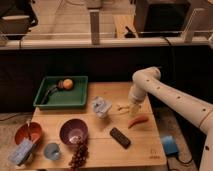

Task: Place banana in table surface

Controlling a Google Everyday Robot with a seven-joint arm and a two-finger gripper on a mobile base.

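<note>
jaws first: from this angle i cannot tell whether they are parted or closed. the gripper (134, 110) hangs low over the right half of the table (102, 154), at the end of a smooth cream arm (165, 95) with small dark dots along it.

the table is light-brown wood with plank grain, rectangular. on it:
- a green rectangular tray (80, 95) with raised walls at the back left, holding a round orange fruit (66, 84)
- a pale blue-grey crumpled pouch (101, 107) near the middle
- a curved orange-red pepper (138, 121), glossy and tapering, just below the gripper
- a flat black remote (120, 137), lying at an angle
- a round purple bowl (73, 131) with dark grapes (79, 153) beside it
- a red-orange bowl (28, 133), a small blue cup (52, 150) and a blue-grey block (21, 152) at the front left

the banana (123, 107) is slim and pale yellow with thin ends. it lies flat on the wood between the pouch and the gripper, just beside the gripper's left. i cannot tell whether the two touch.

bare wood shows along the front right corner and behind the banana toward the back edge. the right edge is near the pepper.
</note>
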